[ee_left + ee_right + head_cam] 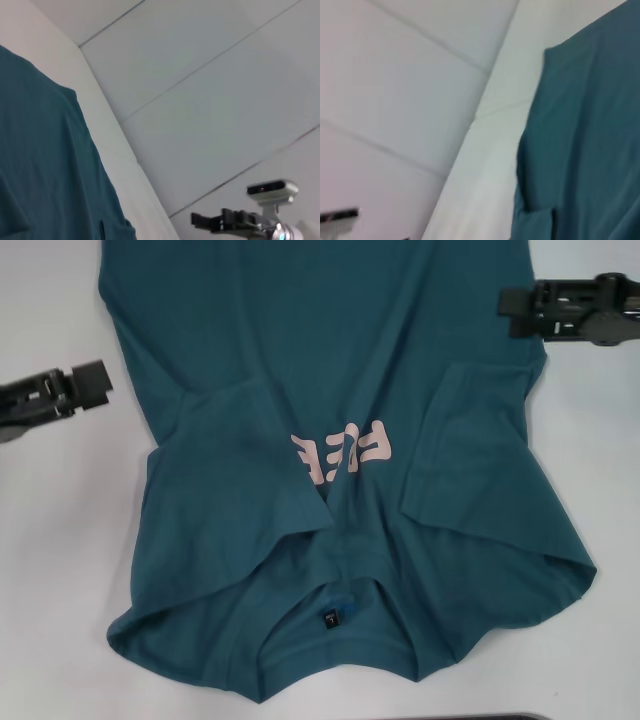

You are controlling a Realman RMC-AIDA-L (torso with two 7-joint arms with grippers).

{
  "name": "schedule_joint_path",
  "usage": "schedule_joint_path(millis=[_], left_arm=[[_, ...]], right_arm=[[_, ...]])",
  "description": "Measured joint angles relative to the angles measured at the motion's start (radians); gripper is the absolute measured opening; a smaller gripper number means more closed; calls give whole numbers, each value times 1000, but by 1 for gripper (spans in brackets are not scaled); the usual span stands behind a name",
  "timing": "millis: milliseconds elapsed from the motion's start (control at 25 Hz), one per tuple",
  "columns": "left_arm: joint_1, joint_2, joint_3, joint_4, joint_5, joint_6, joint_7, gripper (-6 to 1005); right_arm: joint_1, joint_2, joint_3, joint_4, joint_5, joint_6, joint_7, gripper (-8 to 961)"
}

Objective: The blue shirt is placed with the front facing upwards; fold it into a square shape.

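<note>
- blue shirt (300, 370): soft matt knit cloth, creased at the folded sleeves
- its pink lettering (340, 455): flat matt print
- table (60, 540): smooth, pale, slight sheen
- my left gripper (85, 385) and my right gripper (520, 305): matt black, looks like plastic

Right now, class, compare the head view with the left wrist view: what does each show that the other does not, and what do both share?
Head view only: the pink lettering, the black neck tag, both sleeves folded inward, and the left gripper. Left wrist view only: the tiled floor beyond the table edge. Both: the blue shirt on the white table and the right gripper, clear of the cloth.
</note>
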Motion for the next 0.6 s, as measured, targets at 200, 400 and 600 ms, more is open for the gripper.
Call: schedule_joint_path(millis=[200, 400, 600], left_arm=[[25, 28, 106, -9, 2, 27, -11, 837], [56, 43, 120, -11, -1, 52, -34, 838], [90, 56, 140, -6, 12, 72, -113, 838]], right_arm=[[-50, -5, -2, -102, -6, -104, -34, 765], [-85, -16, -3, -114, -28, -150, -67, 765], [-94, -20, -1, -109, -91, -183, -31, 765]])
